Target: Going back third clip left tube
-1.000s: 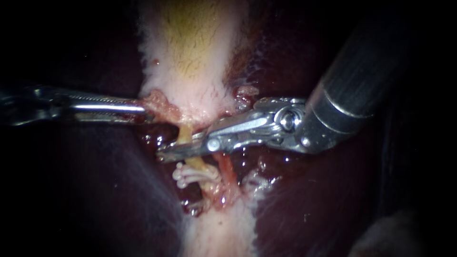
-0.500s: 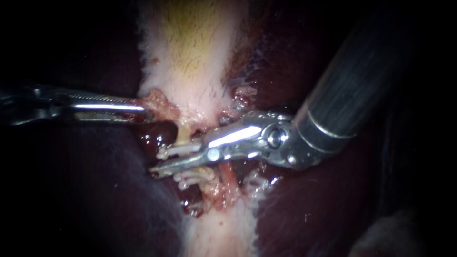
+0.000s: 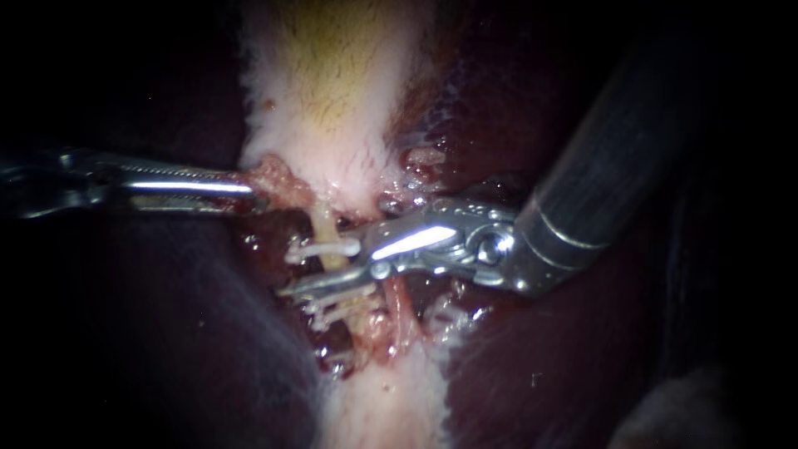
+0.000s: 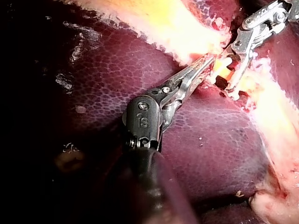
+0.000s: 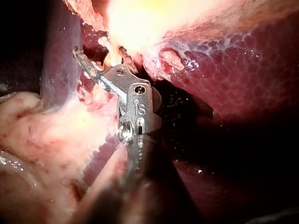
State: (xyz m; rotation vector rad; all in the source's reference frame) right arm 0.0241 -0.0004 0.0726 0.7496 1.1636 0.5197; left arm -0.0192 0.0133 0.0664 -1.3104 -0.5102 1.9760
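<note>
The pale yellow left tube [image 3: 328,241] runs down from the gallbladder [image 3: 332,100]. It carries a white clip [image 3: 324,248], and two more white clips [image 3: 332,312] sit lower on it. The reddish right tube [image 3: 403,312] lies beside it. My right instrument [image 3: 291,289] comes in from the upper right. Its jaws stand slightly open just below the upper clip, across the left tube and holding nothing; it also shows as the right instrument [image 5: 77,50] and the right instrument [image 4: 232,88]. My left instrument [image 3: 249,191] is shut on the gallbladder's ragged lower edge, and its jaws [image 4: 208,63] pull that edge sideways.
Dark red liver [image 3: 532,357] lies on both sides of the pale strip of tissue. Frayed whitish tissue [image 3: 382,399] continues below the clips. The right instrument's thick shaft [image 3: 598,166] covers the upper right.
The right instrument's jaws have opened and slipped down along the left tube. A white clip now sits free on the tube above them. The left instrument has not moved.
</note>
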